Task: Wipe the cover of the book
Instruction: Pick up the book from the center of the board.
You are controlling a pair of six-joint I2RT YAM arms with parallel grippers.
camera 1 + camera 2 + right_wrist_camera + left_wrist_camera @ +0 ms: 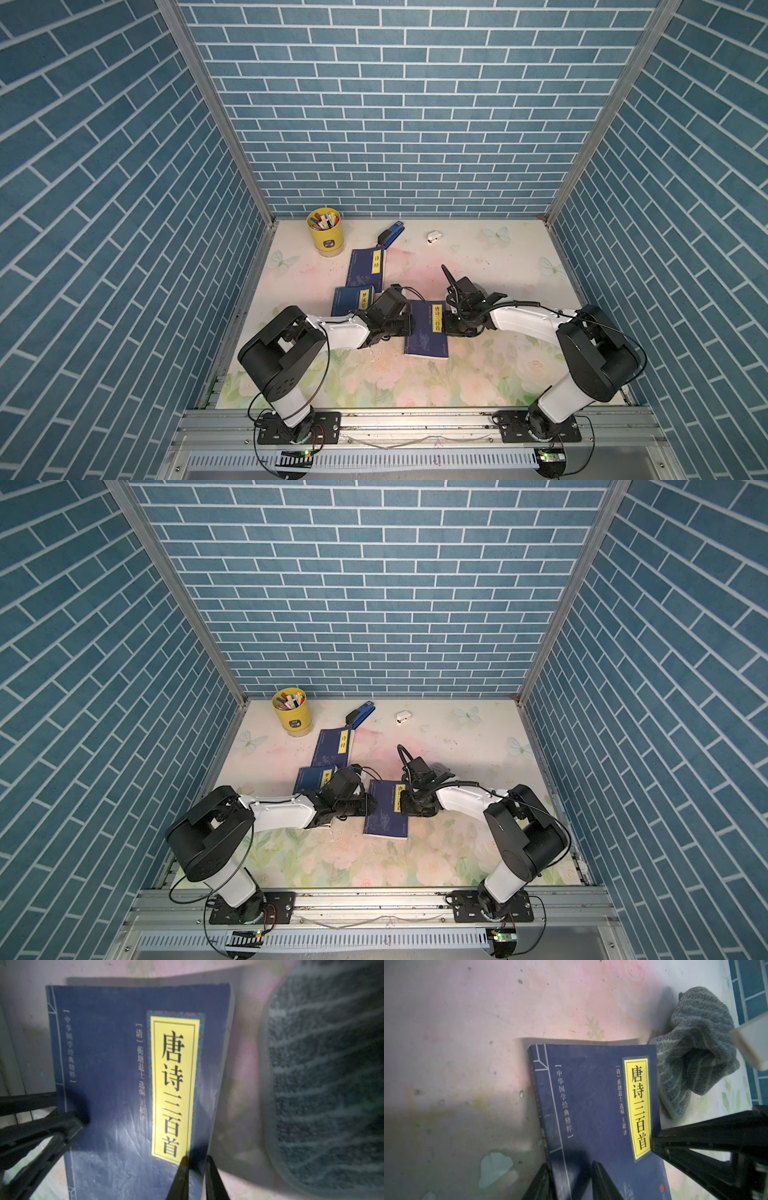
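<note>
- The book to wipe, the blue one with the yellow title strip, lies flat on the bench, front and centre between the two arms.
- Its long axis runs from the robot toward the back wall, a bit skewed. So the spine faces the left hand and the page edge faces the right hand.
- Left hand: the fingers straddle the spine edge with a gap between them. Honestly can't tell if they're actually gripping.
- Right hand: the fingers are nearly together with the page edge between them, which looks like a pinch to me.
- The bit everything hinges on: the grey cloth isn't in either hand. It sits crumpled on the bench just beside the page edge, toward the far corner, so the right arm is the nearer one.
- Headcount: three blue books, with the second book and third book further back on the left. Plus one cloth, one yellow pen cup, one stapler, one small white thing, two hands.
</note>
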